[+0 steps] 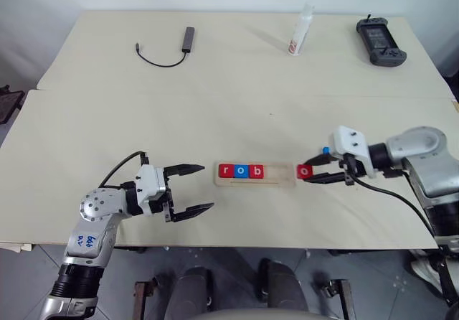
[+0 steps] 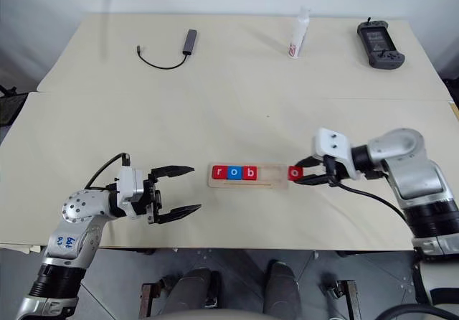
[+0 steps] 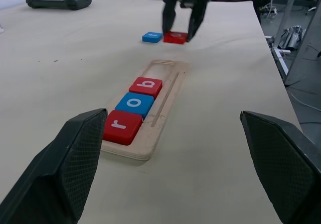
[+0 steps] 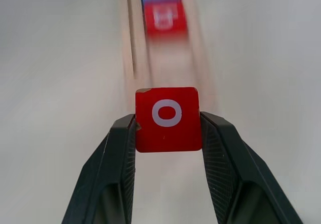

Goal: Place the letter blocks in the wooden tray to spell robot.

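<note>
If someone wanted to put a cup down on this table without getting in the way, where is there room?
The wide bare stretch of the cream table between the black cable, white bottle, black controller and the pale wooden tray is free. Around the tray it is crowded: the right hand grips a red o block, and the open left hand faces its other end.

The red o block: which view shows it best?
The right wrist view: the red o block sits large and face-on between the right end effector's fingers. The eye views show it small, past the wooden tray's end; the left wrist view, distant.
</note>
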